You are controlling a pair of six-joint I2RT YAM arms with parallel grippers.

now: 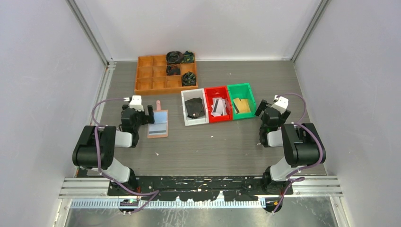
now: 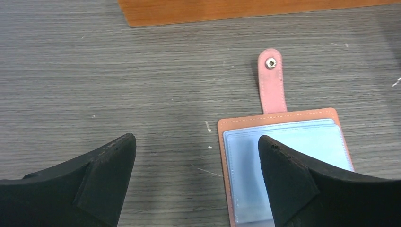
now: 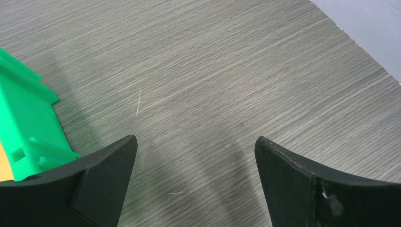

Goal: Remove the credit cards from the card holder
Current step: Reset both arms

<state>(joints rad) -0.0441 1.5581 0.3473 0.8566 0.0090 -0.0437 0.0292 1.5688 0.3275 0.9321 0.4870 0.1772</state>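
Left gripper [image 2: 196,142], spread and empty, hovers at the left edge of the card holder [image 2: 295,132], laid open on the table [image 2: 118,85] with pockets up for access; right gripper [image 3: 196,142], also spread, hangs well right of it.

Grey wood-grain table [image 1: 227,151] w/ open pink card holder [image 1: 158,124], orange tray [image 1: 146,73], white bin [image 1: 184,109], red bin [image 1: 215,88] & green bin [image 1: 239,86].

Card holder [image 2: 302,118] matt leather-like; table [image 2: 118,85] wood-grain.

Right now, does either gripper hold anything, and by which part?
Nothing is held: the left gripper and the right gripper are open and empty.
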